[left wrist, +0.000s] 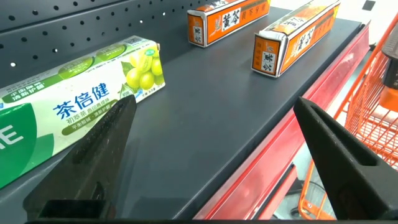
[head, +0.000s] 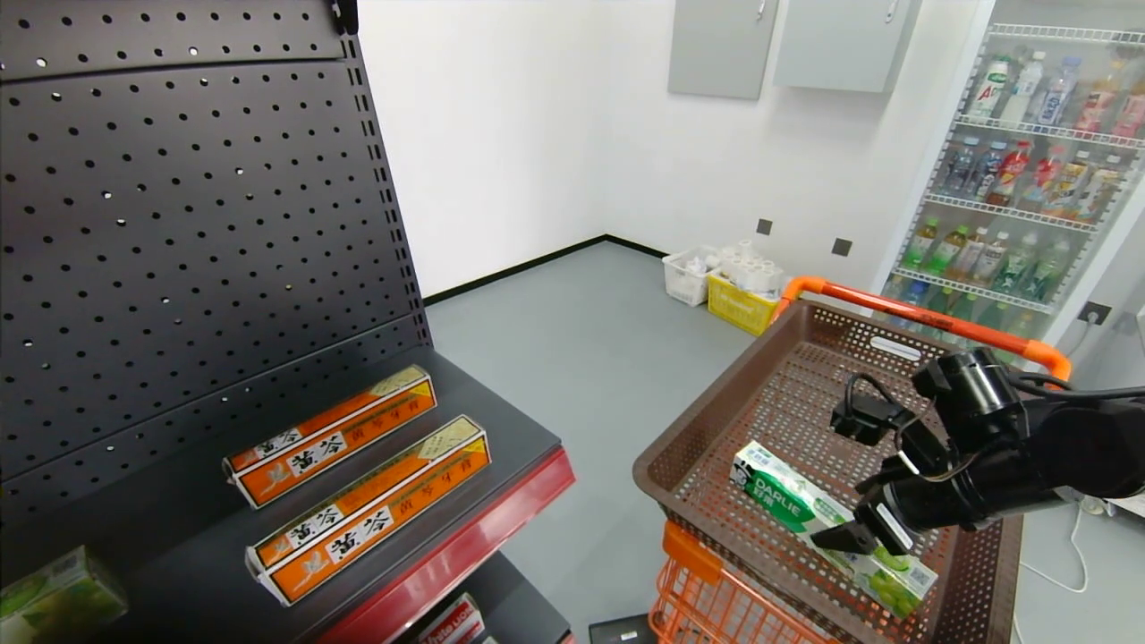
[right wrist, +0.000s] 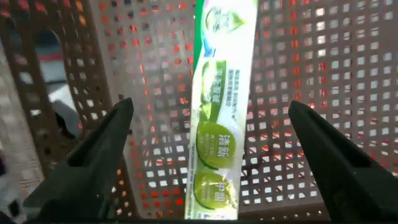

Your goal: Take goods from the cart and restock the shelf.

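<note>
A green and white toothpaste box (head: 778, 496) lies flat in the brown cart basket (head: 716, 394). My right gripper (head: 859, 523) hangs open just above it. In the right wrist view the same box (right wrist: 217, 124) lies on the mesh between my right gripper's (right wrist: 210, 112) spread fingers, not gripped. On the dark shelf (head: 197, 501) lie two orange boxes (head: 331, 434) (head: 371, 505) and a green box (head: 54, 595). My left gripper (left wrist: 214, 106) stands open over the shelf board, one finger close beside that green box (left wrist: 81, 112). The orange boxes (left wrist: 227, 18) (left wrist: 295, 37) lie farther along.
A black pegboard (head: 179, 224) backs the shelf, which has a red front edge (head: 501, 528). An orange lower basket (head: 716, 599) sits under the brown one. Grey floor (head: 608, 358) lies open between shelf and cart. Floor bins (head: 742, 300) and a drinks cooler (head: 1020, 161) stand behind.
</note>
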`<state>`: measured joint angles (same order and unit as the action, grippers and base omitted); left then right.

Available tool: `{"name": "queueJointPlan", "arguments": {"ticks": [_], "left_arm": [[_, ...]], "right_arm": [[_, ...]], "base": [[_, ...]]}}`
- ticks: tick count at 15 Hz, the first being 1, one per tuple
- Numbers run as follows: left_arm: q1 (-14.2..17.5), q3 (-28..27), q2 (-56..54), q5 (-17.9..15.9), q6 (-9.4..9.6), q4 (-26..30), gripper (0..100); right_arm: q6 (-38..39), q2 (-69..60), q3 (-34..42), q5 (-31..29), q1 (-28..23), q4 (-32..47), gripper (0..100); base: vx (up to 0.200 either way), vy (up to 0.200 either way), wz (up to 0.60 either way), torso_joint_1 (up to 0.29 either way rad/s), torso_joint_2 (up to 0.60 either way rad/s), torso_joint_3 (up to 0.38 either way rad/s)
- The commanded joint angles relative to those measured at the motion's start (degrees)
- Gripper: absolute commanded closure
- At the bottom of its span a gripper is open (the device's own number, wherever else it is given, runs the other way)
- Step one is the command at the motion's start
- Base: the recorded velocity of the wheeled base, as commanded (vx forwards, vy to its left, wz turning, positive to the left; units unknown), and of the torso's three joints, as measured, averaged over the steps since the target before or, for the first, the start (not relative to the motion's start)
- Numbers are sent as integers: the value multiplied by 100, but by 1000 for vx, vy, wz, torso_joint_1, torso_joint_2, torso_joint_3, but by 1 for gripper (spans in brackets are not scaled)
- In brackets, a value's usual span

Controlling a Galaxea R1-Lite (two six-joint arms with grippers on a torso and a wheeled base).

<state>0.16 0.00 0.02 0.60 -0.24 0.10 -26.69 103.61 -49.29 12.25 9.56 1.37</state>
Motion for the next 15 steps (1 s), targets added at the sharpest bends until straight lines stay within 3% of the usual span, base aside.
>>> {"name": "queueJointPlan", "arguments": {"ticks": [1, 15], "left_arm": [[2, 0, -2, 2, -2, -1, 0], [2, 0, -2, 2, -2, -1, 0]], "right_arm": [[-162, 160, 306, 5, -59, -172, 0], [-135, 775, -64, -364, -94, -523, 0]], "base": [[0, 0, 0, 0, 0, 0], [0, 0, 0, 0, 0, 0]]}}
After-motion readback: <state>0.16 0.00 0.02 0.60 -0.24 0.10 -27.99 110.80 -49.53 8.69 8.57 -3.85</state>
